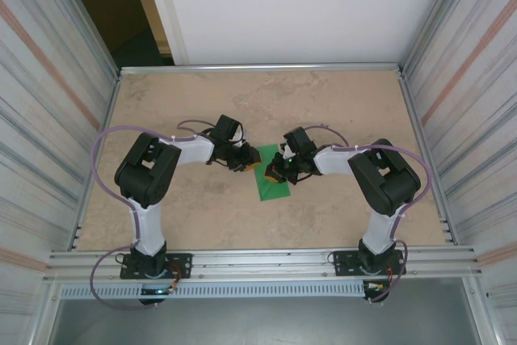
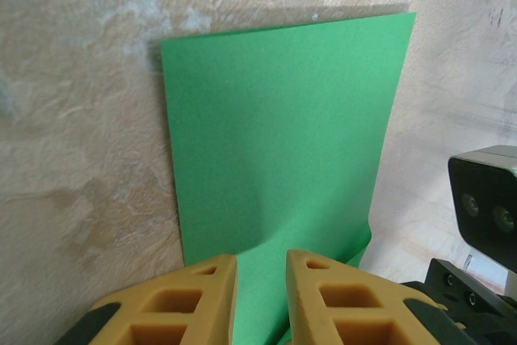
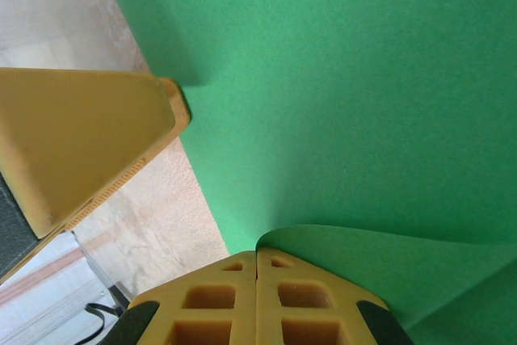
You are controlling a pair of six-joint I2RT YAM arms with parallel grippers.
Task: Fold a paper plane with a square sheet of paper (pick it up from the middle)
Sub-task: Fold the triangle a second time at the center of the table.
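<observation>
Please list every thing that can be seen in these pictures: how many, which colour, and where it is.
square sheet of paper: one, bright green, middle of the table, between the two tools; one edge curls up.
table: one, beige marbled, under everything.
side panels: two, grey ribbed, left and right of the table.
back wall: one, white, behind the table.
rail: one, silver, near edge, carrying both arm bases.
cables: two, pale purple, one looping beside each arm.
arms: two, black and white, both bent toward the paper.
left tool: one, yellow fingers a little apart, over the paper.
right tool: one, yellow fingers shut on the lifted paper edge.
</observation>
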